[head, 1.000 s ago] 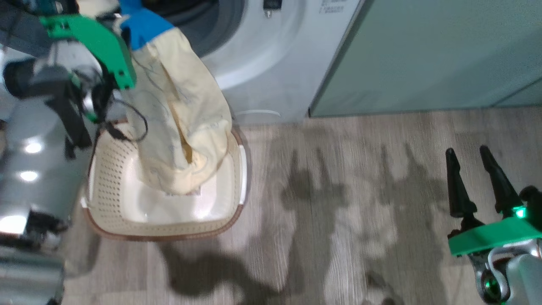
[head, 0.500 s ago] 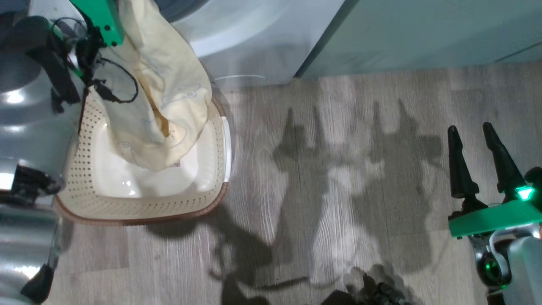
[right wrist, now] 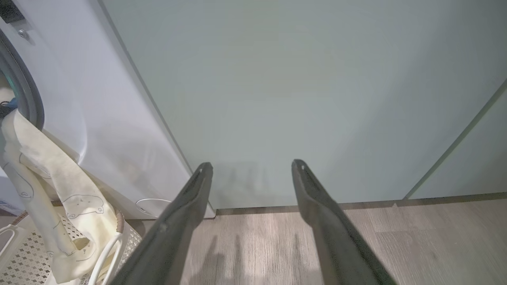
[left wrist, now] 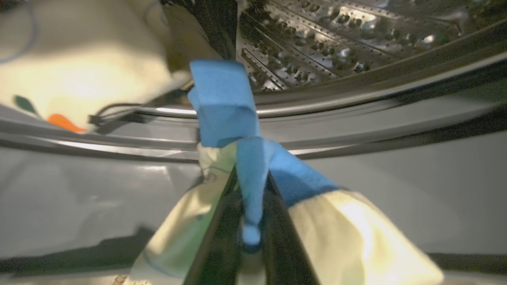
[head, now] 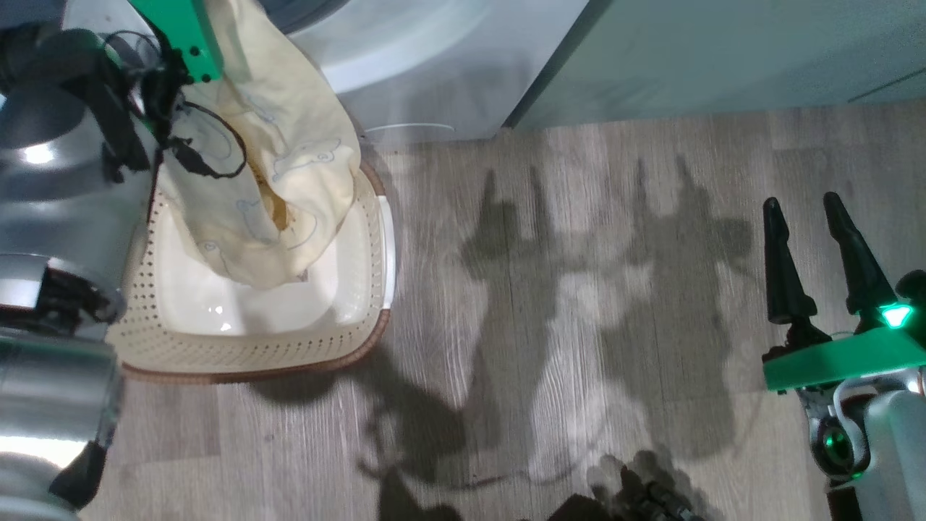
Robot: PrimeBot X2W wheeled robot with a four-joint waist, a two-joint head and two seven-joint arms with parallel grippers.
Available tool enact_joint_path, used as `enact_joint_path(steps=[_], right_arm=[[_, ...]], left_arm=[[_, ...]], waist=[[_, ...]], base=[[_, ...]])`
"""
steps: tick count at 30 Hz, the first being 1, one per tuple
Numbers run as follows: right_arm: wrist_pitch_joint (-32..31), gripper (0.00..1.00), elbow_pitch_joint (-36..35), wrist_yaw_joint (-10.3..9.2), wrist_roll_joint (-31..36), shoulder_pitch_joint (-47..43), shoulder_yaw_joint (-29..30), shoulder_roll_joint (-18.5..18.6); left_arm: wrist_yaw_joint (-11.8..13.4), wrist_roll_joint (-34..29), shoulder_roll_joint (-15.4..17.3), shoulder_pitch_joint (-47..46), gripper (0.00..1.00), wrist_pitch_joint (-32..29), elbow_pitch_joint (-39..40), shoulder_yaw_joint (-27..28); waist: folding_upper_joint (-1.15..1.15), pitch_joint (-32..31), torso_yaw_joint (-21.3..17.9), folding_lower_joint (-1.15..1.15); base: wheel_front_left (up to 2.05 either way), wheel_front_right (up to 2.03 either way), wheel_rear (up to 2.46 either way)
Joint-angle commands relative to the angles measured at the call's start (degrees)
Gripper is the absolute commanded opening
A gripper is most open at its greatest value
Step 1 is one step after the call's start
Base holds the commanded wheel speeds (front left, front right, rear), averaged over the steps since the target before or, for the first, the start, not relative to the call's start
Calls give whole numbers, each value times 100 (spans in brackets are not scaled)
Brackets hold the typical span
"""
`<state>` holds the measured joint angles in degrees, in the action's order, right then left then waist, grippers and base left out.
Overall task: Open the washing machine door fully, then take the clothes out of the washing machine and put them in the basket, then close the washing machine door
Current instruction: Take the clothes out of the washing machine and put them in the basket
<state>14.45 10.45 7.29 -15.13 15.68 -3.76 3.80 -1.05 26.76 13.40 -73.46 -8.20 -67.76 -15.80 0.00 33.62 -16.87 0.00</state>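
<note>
The white washer (head: 419, 58) stands beside a sage-green cabinet (head: 723, 58), with the perforated basket (head: 239, 351) on the wood floor (head: 579, 325) just in front of it. A cream garment (head: 289, 159) hangs from the drum mouth, its lower end inside the basket. The left gripper (left wrist: 253, 186) has its jaws pinching the garment's blue patch, while the right gripper (head: 801, 210) hovers well apart over the floor, jaws spread and empty.

The right end effector (right wrist: 251, 164) has its fingers spread apart and empty, facing the sage-green cabinet panel (right wrist: 297, 79) above the wooden floor (right wrist: 416, 237). At left, the clothes (right wrist: 59, 206) hang against the washing machine (right wrist: 99, 99), their lower end in the basket (right wrist: 23, 257).
</note>
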Motion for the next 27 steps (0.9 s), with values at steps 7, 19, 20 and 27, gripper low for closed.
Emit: enact_joint_path(steps=[7, 19, 20, 27], right_arm=[[55, 100, -72, 20, 16, -196, -18, 119], [55, 100, 74, 20, 10, -539, -108, 164], [55, 100, 84, 20, 10, -582, -109, 167], [55, 100, 110, 20, 9, -856, -100, 233]], left_arm=[[-292, -16, -9, 121, 0, 652, 126, -108], [-444, 37, -346, 1497, 0, 1342, 529, -330], [-452, 65, -366, 1666, 0, 1364, 595, -333], [-281, 204, -389, 2940, 0, 1223, 1345, -376]], waist=[[0, -427, 145, 0], [0, -1339, 364, 0], [0, -1427, 384, 0], [0, -1896, 527, 0]], base=[[0, 0, 0], [0, 0, 0], [0, 0, 0], [0, 0, 0]])
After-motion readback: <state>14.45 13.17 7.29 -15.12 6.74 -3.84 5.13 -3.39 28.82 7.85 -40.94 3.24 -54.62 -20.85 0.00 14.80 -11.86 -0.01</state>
